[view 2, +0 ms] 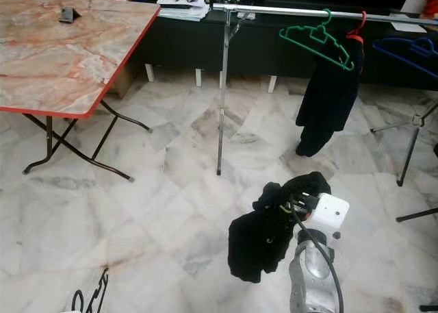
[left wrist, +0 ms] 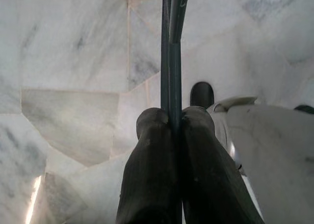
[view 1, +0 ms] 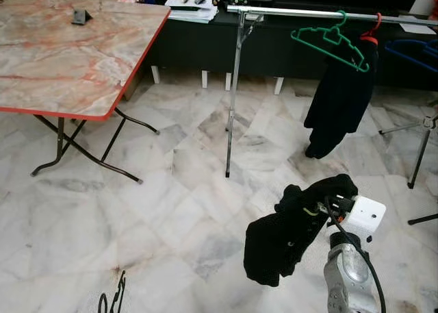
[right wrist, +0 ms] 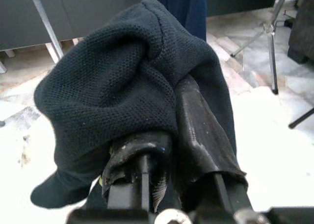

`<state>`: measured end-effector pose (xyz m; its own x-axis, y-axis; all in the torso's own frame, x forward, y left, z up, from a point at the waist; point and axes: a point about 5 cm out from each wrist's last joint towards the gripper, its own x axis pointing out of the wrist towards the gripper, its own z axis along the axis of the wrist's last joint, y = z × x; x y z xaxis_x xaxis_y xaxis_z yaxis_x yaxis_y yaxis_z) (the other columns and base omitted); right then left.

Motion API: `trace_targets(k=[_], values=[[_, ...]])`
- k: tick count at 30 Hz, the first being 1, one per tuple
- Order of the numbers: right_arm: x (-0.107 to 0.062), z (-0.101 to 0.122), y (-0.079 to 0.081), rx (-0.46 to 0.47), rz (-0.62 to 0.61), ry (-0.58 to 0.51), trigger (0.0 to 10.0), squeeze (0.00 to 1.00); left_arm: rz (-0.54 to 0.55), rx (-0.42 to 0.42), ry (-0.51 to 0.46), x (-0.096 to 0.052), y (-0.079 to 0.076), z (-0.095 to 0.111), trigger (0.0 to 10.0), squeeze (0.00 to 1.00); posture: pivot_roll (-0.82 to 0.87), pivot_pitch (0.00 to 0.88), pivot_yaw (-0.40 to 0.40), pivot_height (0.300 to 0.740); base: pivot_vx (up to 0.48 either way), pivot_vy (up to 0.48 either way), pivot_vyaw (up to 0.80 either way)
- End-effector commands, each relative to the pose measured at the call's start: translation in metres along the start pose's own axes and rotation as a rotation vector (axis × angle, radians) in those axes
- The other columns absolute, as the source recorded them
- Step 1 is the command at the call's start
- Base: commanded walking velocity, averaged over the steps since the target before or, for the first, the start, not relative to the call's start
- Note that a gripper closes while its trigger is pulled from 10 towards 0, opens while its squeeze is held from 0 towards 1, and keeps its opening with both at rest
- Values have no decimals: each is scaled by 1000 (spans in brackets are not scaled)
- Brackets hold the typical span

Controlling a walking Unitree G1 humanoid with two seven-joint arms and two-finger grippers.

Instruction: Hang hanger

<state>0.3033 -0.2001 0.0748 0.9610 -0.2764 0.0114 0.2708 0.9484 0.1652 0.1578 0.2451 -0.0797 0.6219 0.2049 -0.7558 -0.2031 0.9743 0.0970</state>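
Note:
My right gripper (right wrist: 164,145) is shut on a black garment (view 1: 287,234). The cloth drapes over both fingers and hangs low above the floor at the front right. My left gripper (left wrist: 171,123) is shut on the thin dark green bar of a hanger (left wrist: 169,52), held low above the floor; part of this hanger (view 1: 113,296) peeks in at the bottom left. Ahead stands a metal clothes rack (view 1: 236,87) with a rail (view 1: 287,11). On the rail hang an empty green hanger (view 1: 332,39), a red hanger (view 1: 373,29) carrying a dark garment (view 1: 339,101), and a blue hanger (view 1: 414,53).
A folding table (view 1: 68,59) with a marble-pattern top and red edge stands at the left, its black legs (view 1: 82,148) splayed on the floor. A dark low cabinet (view 1: 198,42) runs along the back wall. Tripod legs (view 1: 421,152) stand at the right.

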Motion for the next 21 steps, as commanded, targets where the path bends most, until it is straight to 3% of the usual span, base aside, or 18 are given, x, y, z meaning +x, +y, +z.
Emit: trace_targets(k=[1,5,9,21], values=[[-1,9,1,-37,28,-37,10000,0,-1,8,64,-3,1,-13,10000,0,30,58,-30,740,0,0,0],[-2,10,3,-20,42,-37,10000,0,-4,8,69,-3,-1,-15,10000,0,27,47,-33,740,0,0,0],[-3,11,6,-71,75,-46,10000,0,-6,1,74,-3,-2,-16,10000,0,34,27,-38,740,0,0,0],[-2,14,5,-62,20,-42,10000,0,-15,10,84,-3,-2,-17,10000,0,26,15,-29,740,0,0,0]])
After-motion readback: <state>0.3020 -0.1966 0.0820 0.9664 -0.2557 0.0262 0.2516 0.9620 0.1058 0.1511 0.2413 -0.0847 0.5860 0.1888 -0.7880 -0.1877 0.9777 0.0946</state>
